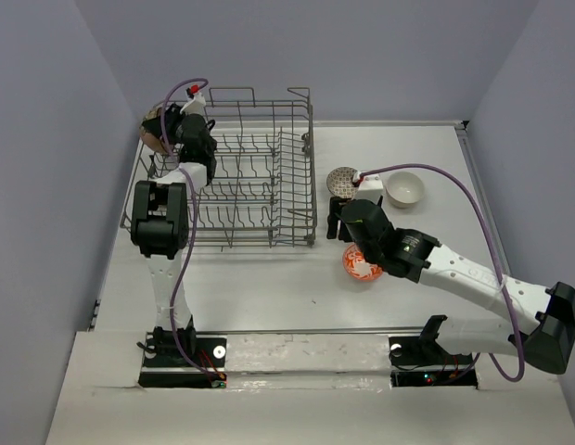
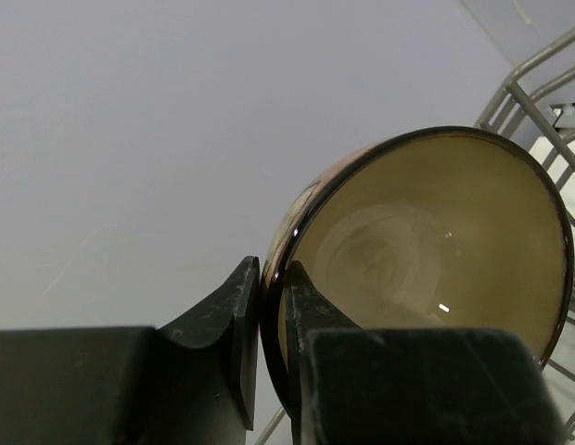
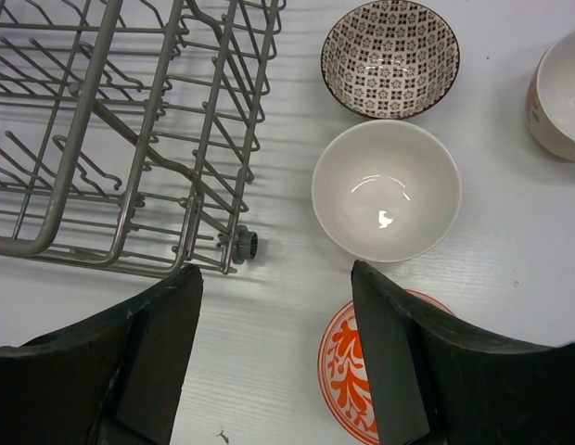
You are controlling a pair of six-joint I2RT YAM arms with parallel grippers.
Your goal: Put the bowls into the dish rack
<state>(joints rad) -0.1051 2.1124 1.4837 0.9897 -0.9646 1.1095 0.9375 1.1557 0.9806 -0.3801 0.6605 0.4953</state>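
Note:
My left gripper (image 2: 272, 278) is shut on the rim of the brown bowl (image 2: 436, 250), whose cream inside faces the camera. It holds the bowl (image 1: 152, 135) at the far left corner of the grey wire dish rack (image 1: 260, 176). My right gripper (image 3: 276, 278) hangs open above the table just right of the rack (image 3: 130, 139). Beyond its fingers sit a plain white bowl (image 3: 387, 190) and the grey-patterned bowl (image 3: 390, 57). The orange-red bowl (image 3: 348, 371) lies partly under its right finger. A second white bowl (image 3: 561, 93) sits at the right edge.
The rack's raised wire side (image 2: 529, 93) stands just right of the held bowl. Grey walls enclose the table on the left, back and right. A purple cable (image 1: 473, 199) loops over the right arm.

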